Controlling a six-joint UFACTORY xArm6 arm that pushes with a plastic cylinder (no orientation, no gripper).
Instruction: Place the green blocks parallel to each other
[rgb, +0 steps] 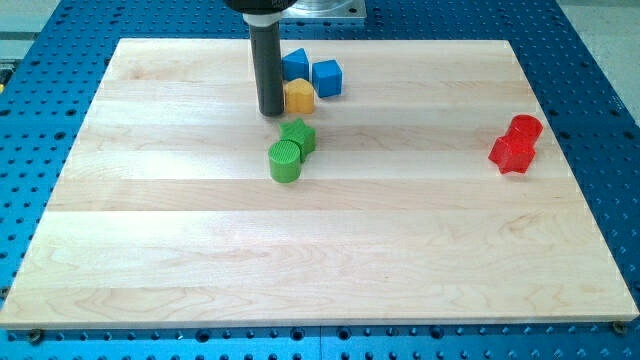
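Observation:
A green cylinder block (285, 160) stands near the middle of the wooden board (320, 250). A green star-shaped block (299, 134) touches it at its upper right. My tip (270, 111) is the lower end of a dark rod that comes down from the view's top. It stands just above and left of the green star, with a small gap, and right beside the yellow block (299, 96).
Two blue blocks (294, 65) (327, 77) sit above the yellow block near the board's top edge. Two red blocks (525, 128) (511, 153) touch each other at the view's right. A blue perforated table (600, 60) surrounds the board.

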